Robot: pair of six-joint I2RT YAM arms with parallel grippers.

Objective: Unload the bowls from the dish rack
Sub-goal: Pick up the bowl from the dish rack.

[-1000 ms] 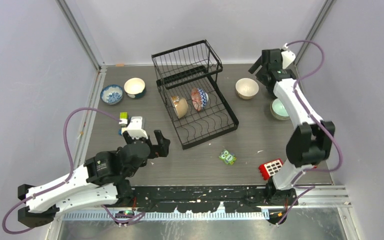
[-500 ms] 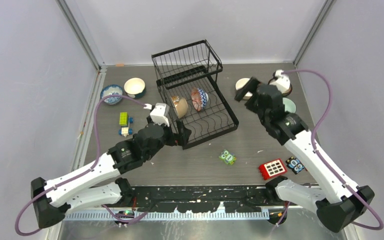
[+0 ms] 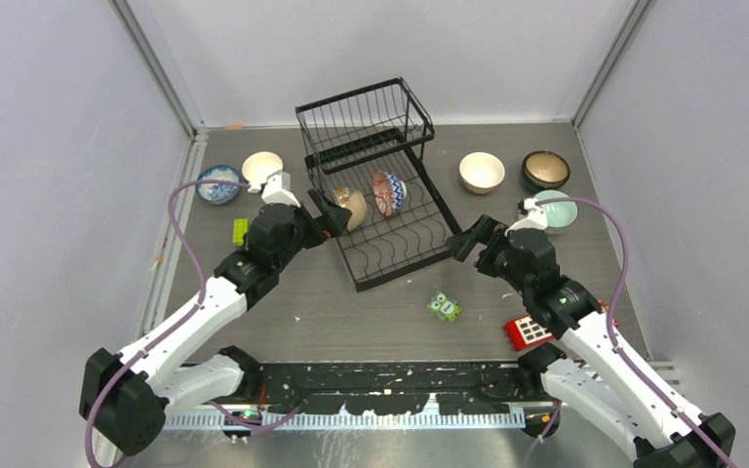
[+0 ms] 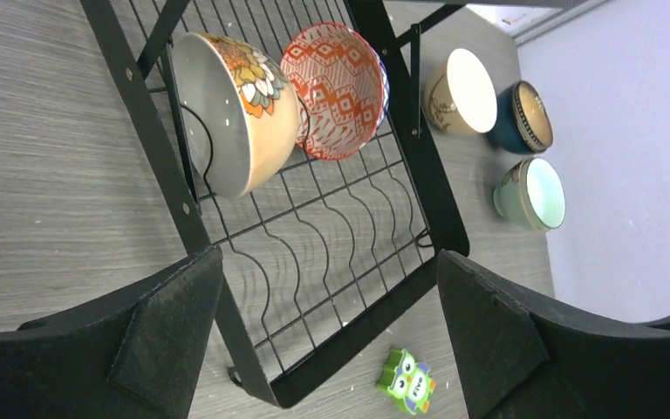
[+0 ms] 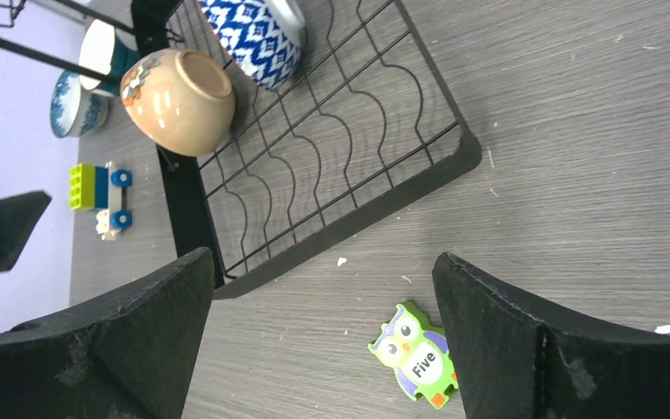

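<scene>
- Dish rack [image 3: 405, 255]: lower tray holds tan floral bowl [image 3: 352, 208] and red-and-blue patterned bowl [image 3: 388, 193], both on edge.
- Left gripper [image 3: 326, 215]: spread, empty, beside tan floral bowl.
- Right gripper [image 3: 469, 238]: spread, empty, near rack corner.

Grey woodgrain table [image 3: 371, 327]: dish rack [image 3: 395, 244] sits on it between the two sets of jaws, owl toy [image 3: 443, 306] near the right gripper [image 3: 468, 240], three bowls [image 3: 481, 173] beyond it, two more behind the left gripper [image 3: 326, 214]

Dish rack [image 3: 412, 264]: black wire. Tan bowl [image 4: 262, 105]: orange flower pattern; second bowl [image 4: 336, 92]: red lattice inside, blue-white diamonds outside. Owl block [image 5: 414, 353]: green.
</scene>
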